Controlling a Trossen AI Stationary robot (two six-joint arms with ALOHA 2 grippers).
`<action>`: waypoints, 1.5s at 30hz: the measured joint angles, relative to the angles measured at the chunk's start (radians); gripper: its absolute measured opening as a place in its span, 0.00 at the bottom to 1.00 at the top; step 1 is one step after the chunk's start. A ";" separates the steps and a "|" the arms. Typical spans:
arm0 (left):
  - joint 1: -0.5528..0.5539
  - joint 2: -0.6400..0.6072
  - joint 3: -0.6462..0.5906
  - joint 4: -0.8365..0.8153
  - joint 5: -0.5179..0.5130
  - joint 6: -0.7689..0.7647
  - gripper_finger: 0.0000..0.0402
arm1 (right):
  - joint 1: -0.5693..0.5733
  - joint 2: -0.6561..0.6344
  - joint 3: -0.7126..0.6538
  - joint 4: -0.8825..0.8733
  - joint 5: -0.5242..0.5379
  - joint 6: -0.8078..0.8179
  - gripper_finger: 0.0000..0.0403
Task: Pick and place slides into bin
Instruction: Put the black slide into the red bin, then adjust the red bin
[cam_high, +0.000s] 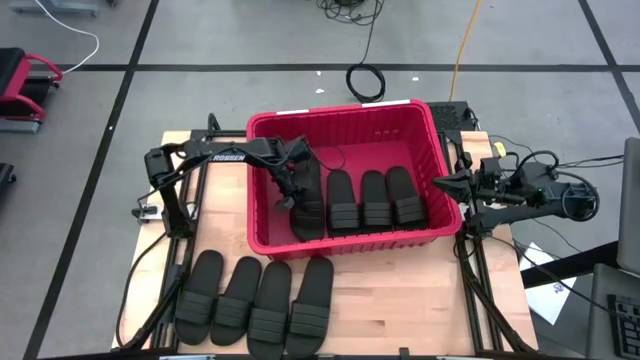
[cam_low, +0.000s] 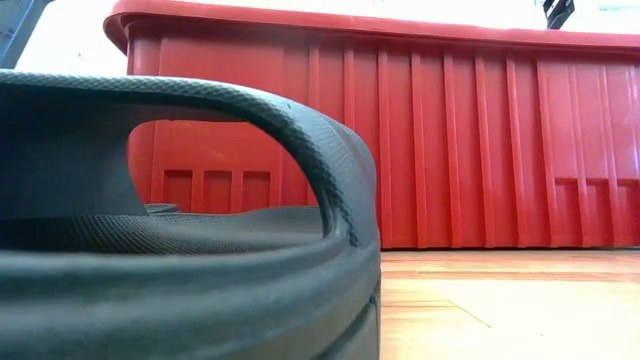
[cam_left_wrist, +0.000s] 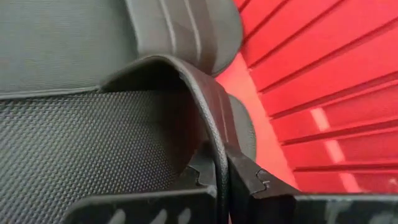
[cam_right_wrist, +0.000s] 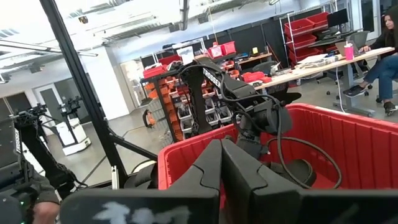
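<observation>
While the left arm reaches into the crate, the right arm waits at the table's right edge.

Table: a light wooden top (cam_high: 400, 300) seen from above, with a dark arm mounted at each side.

Bin: a large red crate (cam_high: 262, 190) with ribbed walls stands in the middle of the table, toward the far edge. From table height its long red wall (cam_low: 480, 150) fills most of the background.

Sandals in the bin: three black sandals (cam_high: 374, 198) lie side by side on the bin floor, right of centre. A fourth sandal (cam_high: 306, 216) is at the left of that row, under the left gripper.

Sandals on the table: four more black sandals (cam_high: 258, 295) lie in a row just in front of the bin, toward the left. One of them (cam_low: 180, 250) looms large at table height, strap arching over the sole.

Left gripper: the left gripper (cam_high: 288, 196) is down inside the bin at its left side. Its fingers (cam_left_wrist: 245, 180) are pinched together on the edge of the fourth sandal's strap (cam_left_wrist: 208, 99), with the textured sole and red wall just beyond.

Right gripper: the right gripper (cam_high: 440, 183) hangs just outside the bin's right wall, fingers (cam_right_wrist: 249, 174) pressed together, holding nothing.

Room beyond: shelving, tables, and a seated person (cam_right_wrist: 382, 43) far off.
</observation>
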 joint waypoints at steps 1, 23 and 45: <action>-0.003 0.000 0.000 0.005 -0.008 -0.003 0.00 | 0.000 0.000 0.000 0.000 0.000 0.000 0.00; -0.018 0.023 0.016 -0.008 -0.010 -0.112 0.21 | 0.000 0.000 0.000 -0.001 -0.004 -0.027 0.00; 0.006 -0.205 0.020 -0.048 -0.283 -0.074 0.58 | 0.000 0.000 0.000 -0.005 -0.005 -0.027 0.00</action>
